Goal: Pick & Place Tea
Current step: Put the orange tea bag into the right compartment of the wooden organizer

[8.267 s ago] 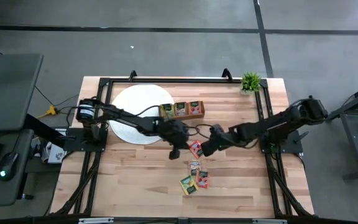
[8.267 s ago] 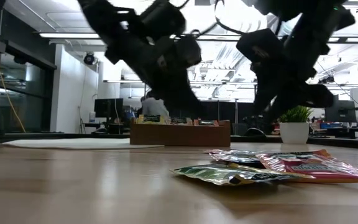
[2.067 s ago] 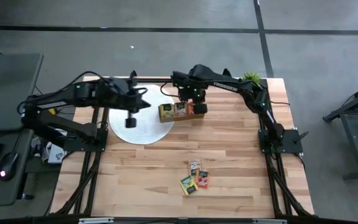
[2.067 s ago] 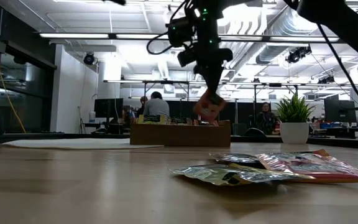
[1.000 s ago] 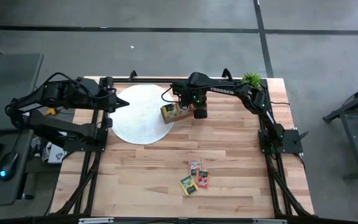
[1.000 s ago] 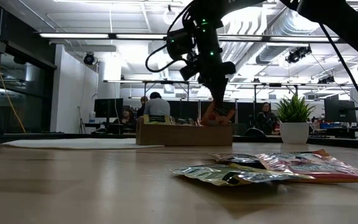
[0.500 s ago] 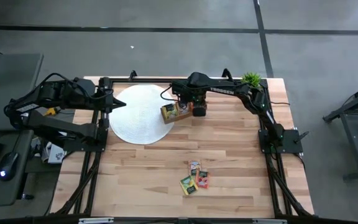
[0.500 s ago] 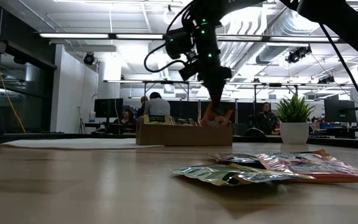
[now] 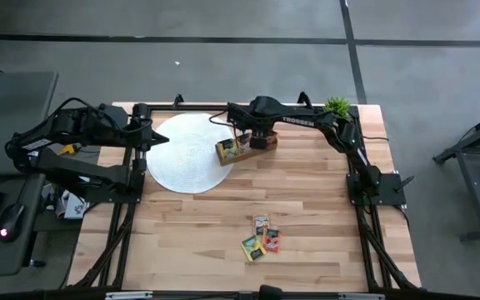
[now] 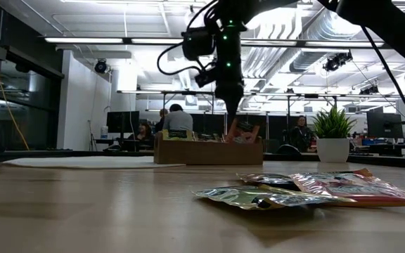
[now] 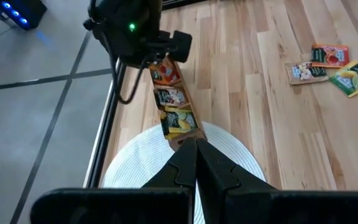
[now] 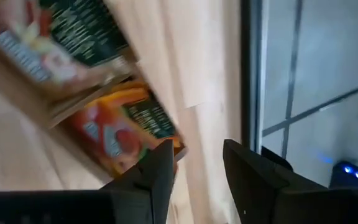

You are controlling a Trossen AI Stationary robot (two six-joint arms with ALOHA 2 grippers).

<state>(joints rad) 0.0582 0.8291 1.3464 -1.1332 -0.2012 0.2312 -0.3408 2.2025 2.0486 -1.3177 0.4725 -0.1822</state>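
Your right end effector [image 9: 261,142] hangs over the tray [image 9: 242,148], fingers parted with nothing between them, because a red packet [image 12: 124,134] now sits in the end compartment just below, apparently released. The loose tea [image 9: 262,237] lies well apart on the near bench [image 9: 307,217]. Your left end effector [image 9: 158,139] waits pinched closed at the mat's [image 9: 182,162] edge.

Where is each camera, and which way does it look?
High view: above, looking straight down at the table; both arms show.
Low view: at tabletop height, looking across loose tea packets to the tray; the right arm hangs above.
Left wrist view: looks past the shut left tool at the tray.
Right wrist view: looks past the open right tool at a red packet.
All four show the tray.
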